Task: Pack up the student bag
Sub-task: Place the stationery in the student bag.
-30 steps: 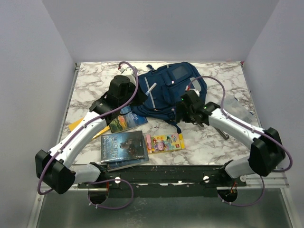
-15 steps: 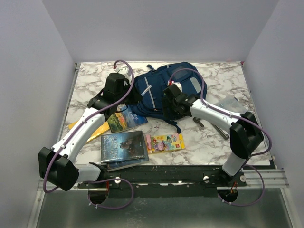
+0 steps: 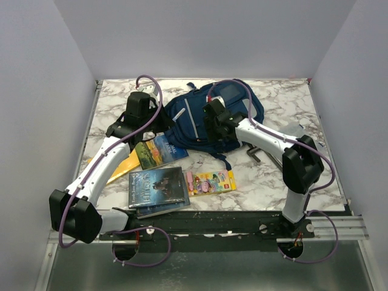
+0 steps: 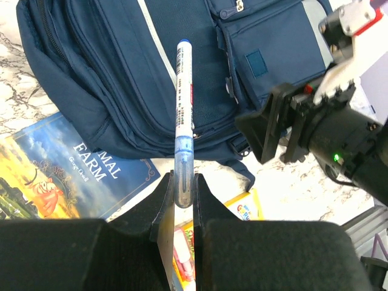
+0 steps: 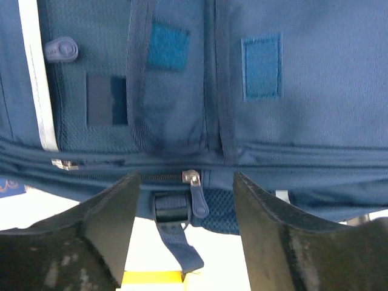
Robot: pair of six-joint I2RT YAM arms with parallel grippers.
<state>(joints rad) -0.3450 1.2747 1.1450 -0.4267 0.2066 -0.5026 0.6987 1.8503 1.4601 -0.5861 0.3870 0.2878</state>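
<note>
The student bag (image 3: 237, 100) is a navy backpack lying at the back middle of the marble table. My left gripper (image 4: 180, 182) is shut on the clear end of a white pen (image 4: 182, 91) with a blue cap. The pen points out over the bag (image 4: 109, 66). In the top view this gripper (image 3: 156, 124) hovers at the bag's left edge. My right gripper (image 5: 185, 179) stands open over the bag's near edge (image 5: 303, 109), its fingers either side of a zipper pull (image 5: 197, 197) and touching nothing. From above, the right gripper (image 3: 212, 133) is over the bag's front.
An "Animal Farm" book (image 3: 160, 150) lies near the bag's left corner, with a dark book (image 3: 157, 187) in front of it. A yellow crayon box (image 3: 210, 181) sits near the front. A yellow envelope (image 3: 115, 167) shows under the left arm. A clear pouch (image 3: 297, 130) lies right.
My right arm has shifted left and back over the bag, and its jaws have narrowed somewhat. The left arm has shifted left and back with the pen.
</note>
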